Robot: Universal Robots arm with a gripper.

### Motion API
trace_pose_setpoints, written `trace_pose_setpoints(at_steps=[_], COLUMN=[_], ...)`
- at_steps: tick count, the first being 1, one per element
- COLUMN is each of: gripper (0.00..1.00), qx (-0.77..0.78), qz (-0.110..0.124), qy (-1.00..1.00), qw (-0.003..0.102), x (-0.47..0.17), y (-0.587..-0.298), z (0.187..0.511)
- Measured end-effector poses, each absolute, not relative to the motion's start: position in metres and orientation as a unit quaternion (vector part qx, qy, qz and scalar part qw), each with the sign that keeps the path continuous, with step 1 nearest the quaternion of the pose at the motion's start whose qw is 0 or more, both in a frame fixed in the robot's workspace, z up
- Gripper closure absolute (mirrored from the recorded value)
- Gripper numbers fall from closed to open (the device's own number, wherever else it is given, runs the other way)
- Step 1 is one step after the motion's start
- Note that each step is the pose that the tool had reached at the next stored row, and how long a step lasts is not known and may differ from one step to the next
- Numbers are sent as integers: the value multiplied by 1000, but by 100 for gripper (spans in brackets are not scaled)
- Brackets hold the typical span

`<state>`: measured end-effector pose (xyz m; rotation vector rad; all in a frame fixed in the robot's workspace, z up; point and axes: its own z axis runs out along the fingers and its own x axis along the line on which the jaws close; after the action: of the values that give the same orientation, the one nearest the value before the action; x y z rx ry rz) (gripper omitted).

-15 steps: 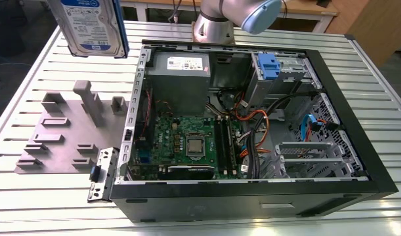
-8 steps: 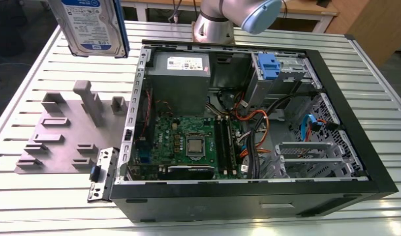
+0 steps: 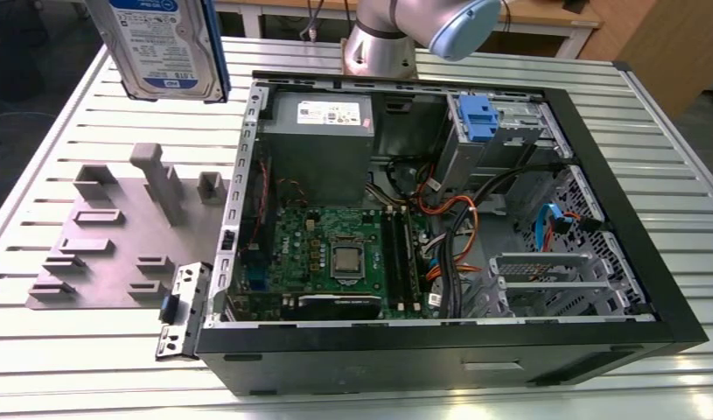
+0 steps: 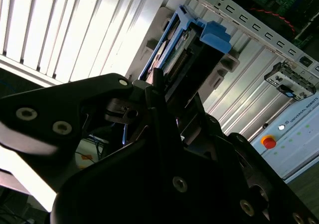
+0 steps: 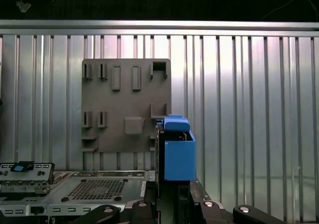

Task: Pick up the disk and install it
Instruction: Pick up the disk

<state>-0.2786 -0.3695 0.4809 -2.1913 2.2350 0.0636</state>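
One disk hangs at the exterior view's left, upright and well above the slatted metal table. Its single white-and-blue label faces the camera, and a blue rail runs down one edge. In both wrist views the jaws are clenched on the disk, gripping it by its edge with the blue bracket standing out beyond them.

Below the disk, one grey fixture plate with raised blocks and slots lies flat on the table. Just beside it, one open computer case rests on its side. The case holds:
- one grey power supply with one white sticker
- one green motherboard
- a tangle of orange, red and black cables
- one blue tab on a grey metal cage in the far corner
- one more grey cage toward the exterior view's right

The arm rises behind the case.
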Motion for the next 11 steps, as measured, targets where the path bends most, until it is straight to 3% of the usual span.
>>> trace_pose_setpoints(at_steps=[11], gripper=[65], qx=[-700], qz=[20], qy=[714], qw=[5], x=[-270], y=[-370], z=[481])
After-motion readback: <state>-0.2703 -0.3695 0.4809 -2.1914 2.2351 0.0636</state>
